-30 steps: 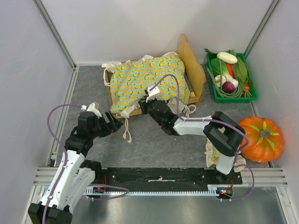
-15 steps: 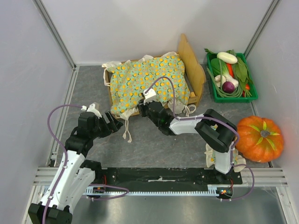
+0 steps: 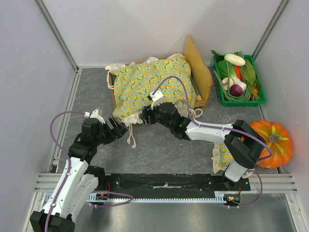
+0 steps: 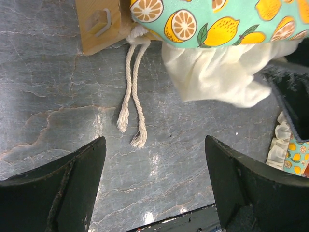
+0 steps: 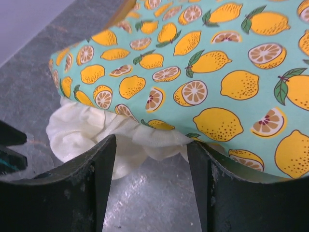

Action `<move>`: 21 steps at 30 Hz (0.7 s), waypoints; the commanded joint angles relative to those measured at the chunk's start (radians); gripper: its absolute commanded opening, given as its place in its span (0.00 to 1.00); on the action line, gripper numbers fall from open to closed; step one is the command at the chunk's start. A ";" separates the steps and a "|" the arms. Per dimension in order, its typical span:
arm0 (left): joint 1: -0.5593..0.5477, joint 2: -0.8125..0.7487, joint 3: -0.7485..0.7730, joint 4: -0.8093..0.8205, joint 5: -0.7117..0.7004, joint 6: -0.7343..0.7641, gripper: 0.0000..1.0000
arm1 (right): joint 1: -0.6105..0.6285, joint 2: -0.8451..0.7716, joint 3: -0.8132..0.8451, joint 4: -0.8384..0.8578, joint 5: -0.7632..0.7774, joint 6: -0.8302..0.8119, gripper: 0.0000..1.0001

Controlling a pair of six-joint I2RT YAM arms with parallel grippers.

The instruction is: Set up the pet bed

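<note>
The pet bed (image 3: pixel 197 62) stands at the back middle, its light-wood headboard on the right; a corner of its frame (image 4: pixel 99 24) shows in the left wrist view. A green lemon-print blanket (image 3: pixel 152 82) covers it, and its cream ruffle (image 5: pixel 87 130) hangs over the front edge. My right gripper (image 3: pixel 146 116) is open at that front edge, and the ruffle lies loose at the tips of its fingers (image 5: pixel 150 145). My left gripper (image 3: pixel 120 129) is open over the bare floor (image 4: pixel 154 145) near the bed's front-left corner, holding nothing.
A white cord (image 4: pixel 133 96) hangs from the bed corner onto the grey floor. A small matching pillow (image 3: pixel 223 155) lies under the right arm by its base. An orange pumpkin (image 3: pixel 270 145) sits at the right. A green tray (image 3: pixel 219 92) with vegetables stands back right.
My right gripper has opened and let go of the blanket's front edge after drawing it forward. The left arm has barely moved.
</note>
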 commanded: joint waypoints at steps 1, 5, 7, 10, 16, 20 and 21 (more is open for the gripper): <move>0.004 -0.003 0.003 0.046 -0.007 -0.031 0.89 | -0.006 -0.015 -0.027 -0.097 -0.066 0.018 0.68; 0.004 -0.001 0.000 0.046 -0.012 -0.037 0.89 | -0.006 -0.027 -0.079 -0.064 -0.107 0.073 0.68; 0.004 -0.003 -0.006 0.052 -0.007 -0.043 0.89 | -0.004 -0.029 -0.097 -0.052 -0.095 0.087 0.68; 0.004 -0.003 -0.012 0.063 0.003 -0.048 0.89 | -0.006 0.002 -0.079 -0.025 -0.077 0.090 0.68; 0.004 0.007 0.000 0.063 0.011 -0.042 0.89 | -0.012 0.099 0.024 0.033 -0.064 0.098 0.69; 0.004 -0.001 -0.001 0.063 0.014 -0.045 0.89 | -0.021 0.163 0.085 0.071 -0.003 0.095 0.37; 0.004 -0.006 -0.001 0.061 0.016 -0.043 0.89 | -0.023 0.159 0.091 0.080 0.009 0.084 0.27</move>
